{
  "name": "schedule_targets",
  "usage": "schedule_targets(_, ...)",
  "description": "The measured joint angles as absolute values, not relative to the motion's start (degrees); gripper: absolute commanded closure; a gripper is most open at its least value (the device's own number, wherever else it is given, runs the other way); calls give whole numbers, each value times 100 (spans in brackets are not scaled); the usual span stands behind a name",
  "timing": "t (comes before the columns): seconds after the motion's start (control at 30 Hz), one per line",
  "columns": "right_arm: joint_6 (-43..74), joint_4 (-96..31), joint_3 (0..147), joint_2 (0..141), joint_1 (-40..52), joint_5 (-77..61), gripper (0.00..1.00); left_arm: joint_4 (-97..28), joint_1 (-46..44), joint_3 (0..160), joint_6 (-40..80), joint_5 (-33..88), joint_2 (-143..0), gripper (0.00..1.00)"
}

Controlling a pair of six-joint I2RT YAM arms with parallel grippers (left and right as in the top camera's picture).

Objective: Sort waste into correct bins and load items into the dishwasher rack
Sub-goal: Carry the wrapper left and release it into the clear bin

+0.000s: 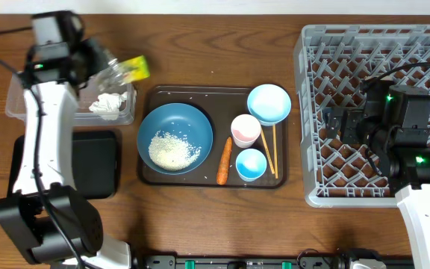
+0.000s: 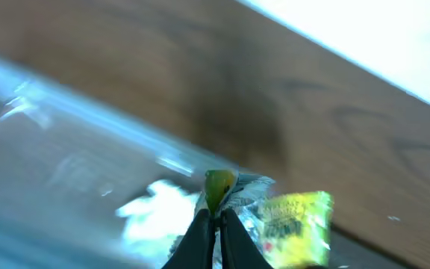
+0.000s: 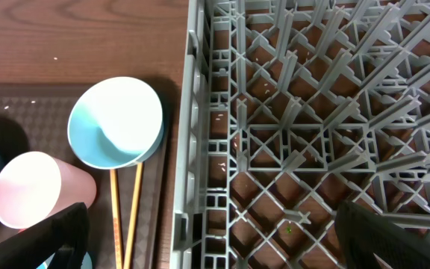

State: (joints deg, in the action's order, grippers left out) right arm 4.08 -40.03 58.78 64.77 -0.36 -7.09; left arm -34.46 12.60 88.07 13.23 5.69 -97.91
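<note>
My left gripper (image 1: 116, 72) (image 2: 216, 214) is shut on a yellow-green wrapper (image 1: 134, 68) (image 2: 295, 224), held above the right end of the clear tub (image 1: 28, 104) (image 2: 58, 161). White crumpled paper (image 1: 108, 104) (image 2: 154, 213) lies in that tub. The black tray bin (image 1: 94, 163) sits just in front of it. A little rice lies in the dark-blue bowl (image 1: 172, 119). Beside it lie a carrot (image 1: 224, 161), a pink cup (image 1: 245, 128) (image 3: 30, 192), two light-blue bowls (image 1: 269, 103) (image 3: 115, 122) (image 1: 251, 164) and chopsticks (image 1: 272, 149) (image 3: 122, 213). My right gripper (image 1: 328, 124) (image 3: 215, 239) hangs open over the left edge of the dishwasher rack (image 1: 379, 52) (image 3: 312, 112), holding nothing.
The bowls, cup, carrot and chopsticks all rest on a dark-brown serving tray (image 1: 151, 175) between the bins and the rack. Bare wooden table (image 1: 222, 45) lies behind the tray and along the front edge.
</note>
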Motion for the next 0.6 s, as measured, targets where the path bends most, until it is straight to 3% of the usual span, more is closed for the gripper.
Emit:
schedule_targets(0.13,408,-4005,5878,6477,-36,-709,1,-3728,1614,8805,1321,556,-9815,93)
schedule_targets(0.17,408,-4003,5878,6477,-36,-709,1,-3771,1673,8805,1321,556,-9821,84)
schedule_targets(0.2,408,-4005,5878,6477,-36,-709,1,-3793,1723,8805,1313,558,-9826,59)
schedule_targets(0.23,408,-4003,5878,6477,-36,-709,1,-3802,1756,8805,1293,554,-9826,44)
schedule_targets(0.27,408,-4005,5878,6477,-36,-709,1,-3817,1785,8805,1306,556,-9826,22)
schedule_targets(0.33,408,-4003,5878,6477,-36,-709,1,-3857,1800,8805,1304,558,-9826,4)
schedule_targets(0.6,408,-4003,5878,6477,-36,-709,1,-4012,1717,8803,1306,607,-9802,2)
